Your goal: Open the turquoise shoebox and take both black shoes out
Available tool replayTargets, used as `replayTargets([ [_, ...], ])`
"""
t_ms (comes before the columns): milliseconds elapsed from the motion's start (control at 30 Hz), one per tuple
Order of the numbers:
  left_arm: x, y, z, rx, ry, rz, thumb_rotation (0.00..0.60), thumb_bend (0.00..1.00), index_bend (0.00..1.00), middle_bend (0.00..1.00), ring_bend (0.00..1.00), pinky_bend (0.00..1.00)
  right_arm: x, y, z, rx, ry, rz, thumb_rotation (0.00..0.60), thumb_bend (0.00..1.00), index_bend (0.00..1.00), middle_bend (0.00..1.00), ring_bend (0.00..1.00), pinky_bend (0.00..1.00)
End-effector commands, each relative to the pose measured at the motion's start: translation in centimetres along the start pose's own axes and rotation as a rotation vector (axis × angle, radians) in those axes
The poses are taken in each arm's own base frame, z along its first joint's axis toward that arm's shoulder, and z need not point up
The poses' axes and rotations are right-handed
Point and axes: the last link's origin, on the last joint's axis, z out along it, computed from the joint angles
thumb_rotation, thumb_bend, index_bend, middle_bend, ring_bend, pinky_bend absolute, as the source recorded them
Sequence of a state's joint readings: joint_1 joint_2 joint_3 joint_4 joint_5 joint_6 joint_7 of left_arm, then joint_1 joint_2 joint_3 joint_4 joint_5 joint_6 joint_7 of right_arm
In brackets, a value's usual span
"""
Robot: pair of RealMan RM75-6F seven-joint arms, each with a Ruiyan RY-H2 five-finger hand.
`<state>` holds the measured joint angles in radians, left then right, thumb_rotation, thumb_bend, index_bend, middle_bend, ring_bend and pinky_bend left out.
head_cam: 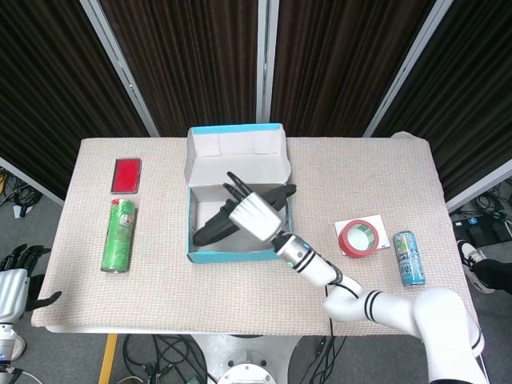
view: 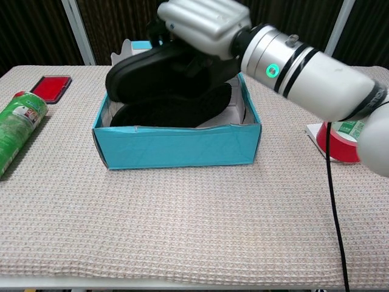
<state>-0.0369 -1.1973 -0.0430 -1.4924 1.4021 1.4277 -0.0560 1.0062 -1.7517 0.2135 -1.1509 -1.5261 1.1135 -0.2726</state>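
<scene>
The turquoise shoebox (head_cam: 232,255) (view: 176,147) stands open mid-table, its white-lined lid (head_cam: 236,156) upright at the back. My right hand (head_cam: 254,213) (view: 203,21) grips one black shoe (head_cam: 218,226) (view: 152,70) from above and holds it tilted over the box, toe toward the left. The second black shoe (view: 173,109) lies inside the box beneath it; in the head view it is mostly hidden by the lifted shoe and the hand. My left hand (head_cam: 16,280) hangs off the table's front left corner, fingers apart and holding nothing.
A red flat case (head_cam: 126,174) (view: 51,87) and a green spray can (head_cam: 118,236) (view: 18,121) lie left of the box. A red tape roll (head_cam: 358,238) (view: 340,141) and a blue drink can (head_cam: 408,258) sit to the right.
</scene>
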Motion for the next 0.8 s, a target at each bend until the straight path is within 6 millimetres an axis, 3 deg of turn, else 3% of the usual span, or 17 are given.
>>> replayTargets([
  [33,0.0,0.0,0.1,-0.004,0.001,0.000,0.600,0.02,0.22,0.16,0.08,0.17,2.8,4.1,-1.9,-0.130,0.057,0.070,0.600,0.57,0.69,0.57,0.16,0.00],
  [200,0.0,0.4,0.3,-0.018,0.004,-0.003,0.600,0.02,0.22,0.16,0.08,0.17,4.7,10.6,-6.2,-0.346,0.046,0.160,0.600,0.57,0.69,0.57,0.16,0.00],
  [400,0.1,0.7,0.6,-0.033,0.004,-0.003,0.600,0.02,0.22,0.16,0.08,0.17,2.4,17.2,-12.4,-0.602,-0.096,0.200,0.600,0.55,0.67,0.57,0.16,0.00],
  [567,0.3,1.2,1.0,-0.055,0.009,0.007,0.600,0.02,0.22,0.16,0.08,0.17,-0.8,19.8,-15.2,-0.724,-0.206,0.252,0.600,0.55,0.63,0.55,0.15,0.00],
  [667,0.6,1.5,1.2,-0.064,0.012,0.013,0.600,0.02,0.22,0.16,0.08,0.17,-2.5,20.6,-15.5,-0.751,-0.256,0.262,0.600,0.55,0.59,0.50,0.12,0.00],
  [733,0.7,1.6,1.3,-0.068,0.014,0.016,0.600,0.02,0.22,0.16,0.08,0.17,-3.5,20.6,-15.5,-0.754,-0.301,0.282,0.600,0.55,0.53,0.46,0.08,0.00],
  [800,0.8,1.7,1.4,-0.072,0.015,0.016,0.600,0.02,0.22,0.16,0.08,0.17,-4.5,20.7,-15.3,-0.746,-0.370,0.294,0.600,0.52,0.39,0.36,0.02,0.00],
])
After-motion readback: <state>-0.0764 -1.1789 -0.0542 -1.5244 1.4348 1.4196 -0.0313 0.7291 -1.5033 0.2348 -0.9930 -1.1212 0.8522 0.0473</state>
